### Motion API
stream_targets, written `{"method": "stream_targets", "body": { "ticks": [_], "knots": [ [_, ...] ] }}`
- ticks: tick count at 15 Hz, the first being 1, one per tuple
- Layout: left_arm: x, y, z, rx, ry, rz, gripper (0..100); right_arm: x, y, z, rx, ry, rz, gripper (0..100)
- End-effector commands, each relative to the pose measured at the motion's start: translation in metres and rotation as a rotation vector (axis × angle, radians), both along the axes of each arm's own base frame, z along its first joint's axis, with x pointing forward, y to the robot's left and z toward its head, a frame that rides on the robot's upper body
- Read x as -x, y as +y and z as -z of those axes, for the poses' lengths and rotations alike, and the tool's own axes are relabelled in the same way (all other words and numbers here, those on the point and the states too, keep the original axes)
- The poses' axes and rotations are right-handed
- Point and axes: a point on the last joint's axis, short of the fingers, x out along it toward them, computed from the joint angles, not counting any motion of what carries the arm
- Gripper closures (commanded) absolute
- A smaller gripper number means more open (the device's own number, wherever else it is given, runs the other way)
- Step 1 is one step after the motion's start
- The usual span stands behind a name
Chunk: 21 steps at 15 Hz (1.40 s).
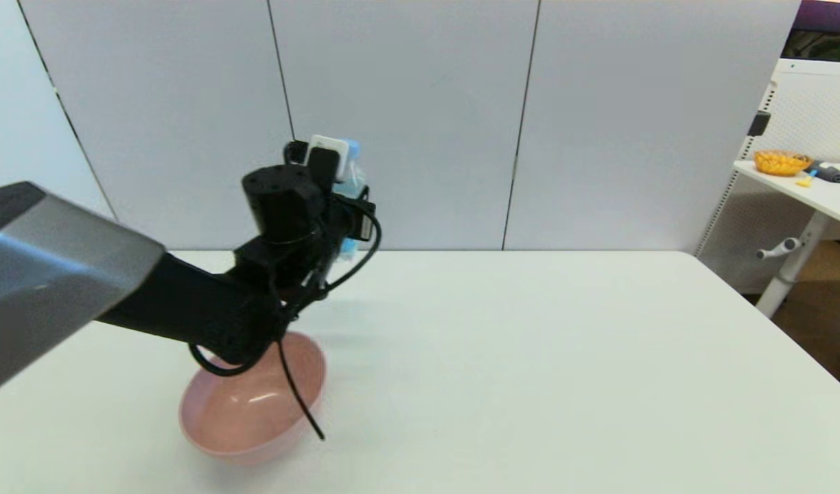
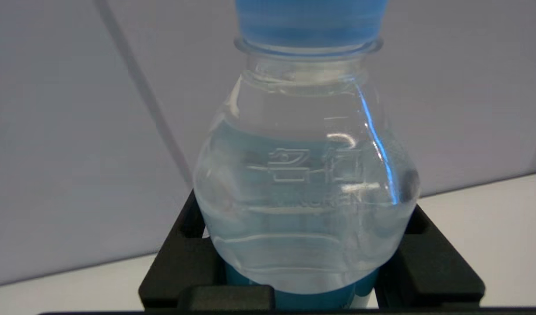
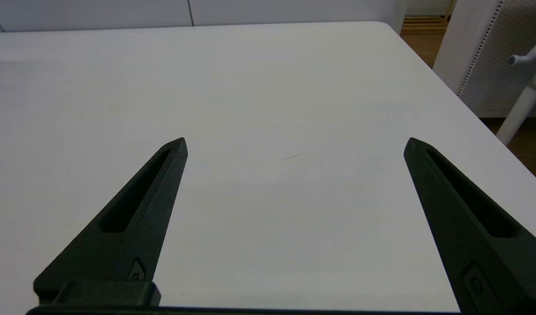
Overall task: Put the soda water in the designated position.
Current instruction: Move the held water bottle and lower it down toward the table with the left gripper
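Observation:
The soda water point(image 1: 352, 180) is a clear bottle with a light blue cap, held upright in the air above the back left of the white table point(image 1: 530, 357). My left gripper point(image 1: 343, 219) is shut on it. In the left wrist view the bottle point(image 2: 307, 183) fills the frame, and the black fingers point(image 2: 180, 258) press on its body just above the blue label. Its base shows below the gripper in the head view. My right gripper point(image 3: 295, 141) hangs open over bare tabletop with nothing between its fingers; it is out of the head view. Nothing marks the designated position on the table.
A pink bowl point(image 1: 241, 446) stands at the front left, under my left forearm, with a black cable dangling over it. A grey panel wall closes the back. Off the right edge stands another table with an orange bowl point(image 1: 780, 162).

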Motion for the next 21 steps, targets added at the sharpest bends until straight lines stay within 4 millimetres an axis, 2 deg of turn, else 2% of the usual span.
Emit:
{"method": "stream_targets", "body": {
  "ticks": [1, 4, 9, 13, 16, 18, 21],
  "knots": [
    [0.004, 0.068, -0.016, -0.029, -0.032, -0.011, 100, 0.000, 0.000, 0.000, 0.000, -0.001, 0.000, 0],
    [-0.005, 0.094, -0.009, -0.034, -0.018, 0.050, 100, 0.000, 0.000, 0.000, 0.000, 0.001, -0.001, 0],
    [-0.011, 0.099, 0.012, 0.068, 0.070, 0.243, 100, 0.000, 0.000, 0.000, 0.000, -0.001, 0.000, 0],
    [-0.024, 0.130, 0.038, 0.076, 0.131, 0.415, 100, 0.000, 0.000, 0.000, 0.000, 0.001, -0.001, 0],
    [-0.029, 0.151, 0.050, 0.070, 0.143, 0.518, 100, 0.000, 0.000, 0.000, 0.000, -0.001, -0.001, 0],
    [-0.032, 0.159, 0.058, 0.073, 0.136, 0.575, 100, 0.000, 0.000, 0.000, 0.000, -0.001, -0.001, 0],
    [-0.033, 0.161, 0.069, 0.078, 0.139, 0.650, 100, 0.000, 0.000, 0.000, 0.003, 0.001, 0.000, 0]
  ]
}}
